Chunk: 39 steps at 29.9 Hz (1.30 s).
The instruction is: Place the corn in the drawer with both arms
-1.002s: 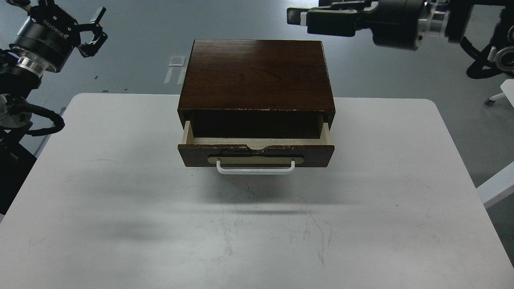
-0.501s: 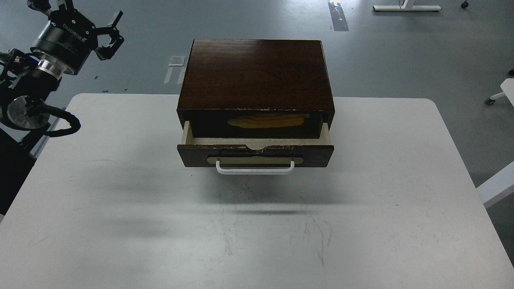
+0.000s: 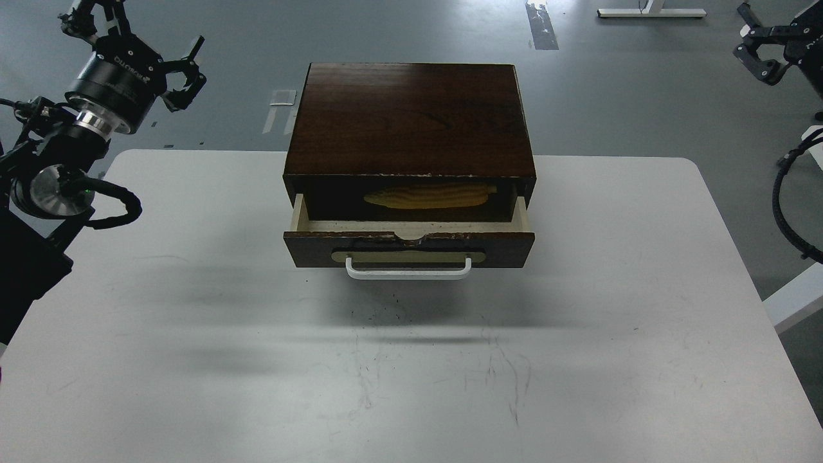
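The dark brown wooden box (image 3: pixel 411 119) stands at the back middle of the white table. Its drawer (image 3: pixel 501 243) is pulled partly out, showing cream walls and a white bar handle (image 3: pixel 408 272). The yellow corn (image 3: pixel 429 195) lies sideways inside the drawer, in the shadow under the box top, point to the left. My left gripper (image 3: pixel 188 72) is open and empty, up in the air to the left of the box. My right gripper (image 3: pixel 753 44) is open and empty at the top right edge, far from the box.
The white table (image 3: pixel 193 334) has scuff marks in front of the drawer. Grey floor lies behind it, with a white stand's feet (image 3: pixel 649 11) at the top and white furniture (image 3: pixel 794 299) off the table's right edge.
A second ago my right arm reached across the top above the box and no corn showed. The corn now lies in the drawer and the right gripper is back at the far right. The left gripper has shifted right.
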Each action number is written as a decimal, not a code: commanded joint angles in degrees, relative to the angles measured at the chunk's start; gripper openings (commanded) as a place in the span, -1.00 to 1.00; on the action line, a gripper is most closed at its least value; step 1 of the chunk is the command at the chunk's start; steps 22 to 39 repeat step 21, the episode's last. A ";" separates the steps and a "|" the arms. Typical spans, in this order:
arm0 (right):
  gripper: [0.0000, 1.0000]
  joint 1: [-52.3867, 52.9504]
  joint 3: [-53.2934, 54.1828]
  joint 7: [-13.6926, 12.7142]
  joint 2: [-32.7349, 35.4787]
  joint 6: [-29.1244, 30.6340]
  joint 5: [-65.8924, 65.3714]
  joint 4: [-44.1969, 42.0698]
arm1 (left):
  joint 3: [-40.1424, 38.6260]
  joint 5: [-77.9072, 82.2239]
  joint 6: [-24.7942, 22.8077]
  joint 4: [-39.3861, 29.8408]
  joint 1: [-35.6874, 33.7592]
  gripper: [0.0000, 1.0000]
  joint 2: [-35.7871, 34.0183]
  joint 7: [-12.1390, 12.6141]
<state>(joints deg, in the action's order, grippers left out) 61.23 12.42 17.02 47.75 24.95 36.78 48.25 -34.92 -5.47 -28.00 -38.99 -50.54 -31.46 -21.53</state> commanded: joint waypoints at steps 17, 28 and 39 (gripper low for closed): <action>1.00 -7.44 6.30 0.82 -6.79 3.05 2.87 -9.05 | -0.85 -4.02 0.00 3.92 1.06 0.96 1.85 1.49; 1.00 -7.88 6.39 0.82 -6.27 3.05 0.84 -9.14 | -1.03 -4.02 0.00 3.92 0.97 0.96 0.71 1.41; 1.00 -7.88 6.39 0.82 -6.27 3.05 0.84 -9.14 | -1.03 -4.02 0.00 3.92 0.97 0.96 0.71 1.41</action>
